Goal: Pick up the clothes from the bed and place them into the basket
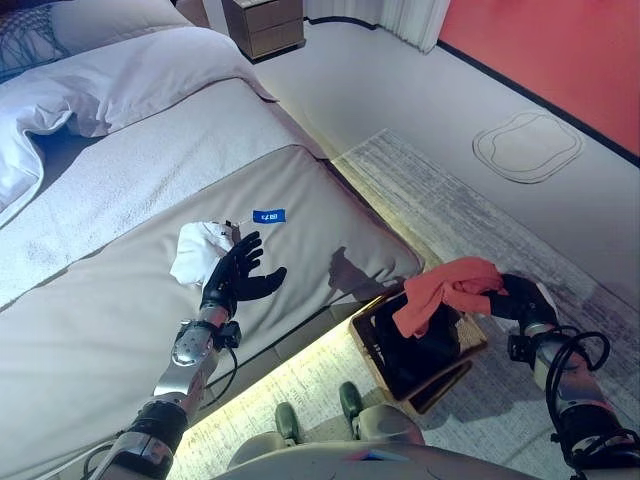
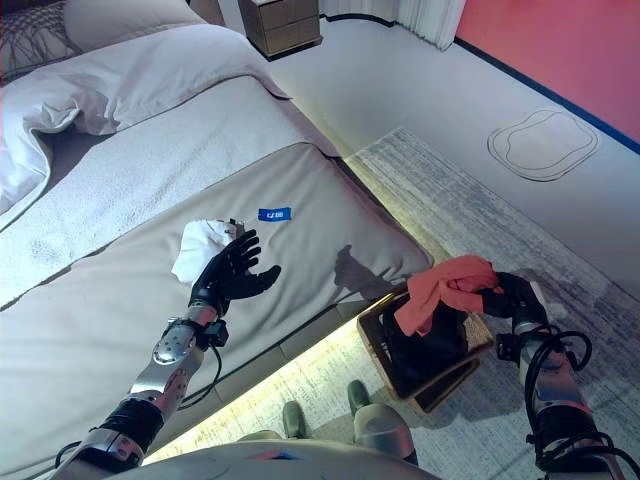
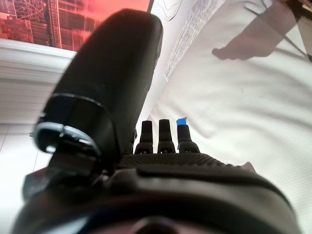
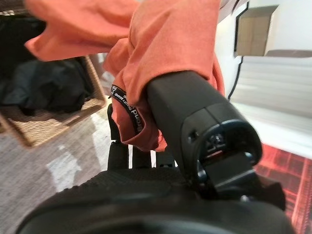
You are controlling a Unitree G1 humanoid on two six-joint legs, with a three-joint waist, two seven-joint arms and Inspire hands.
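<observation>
An orange garment (image 1: pixel 447 290) hangs over the wicker basket (image 1: pixel 366 337) on the floor beside the bed, and my right hand (image 1: pixel 521 297) is shut on it. In the right wrist view the orange cloth (image 4: pixel 161 44) is pinched under the thumb. Dark clothes (image 1: pixel 425 350) lie inside the basket. A white garment (image 1: pixel 196 250) lies crumpled on the bed (image 1: pixel 100 300). My left hand (image 1: pixel 237 270) hovers open just right of it, fingers spread, holding nothing.
A small blue tag (image 1: pixel 268 216) lies on the bed beyond the left hand. Pillows (image 1: pixel 120 80) sit at the head of the bed. A nightstand (image 1: pixel 265 25) stands in the far corner. A grey rug (image 1: pixel 470 220) covers the floor under the basket.
</observation>
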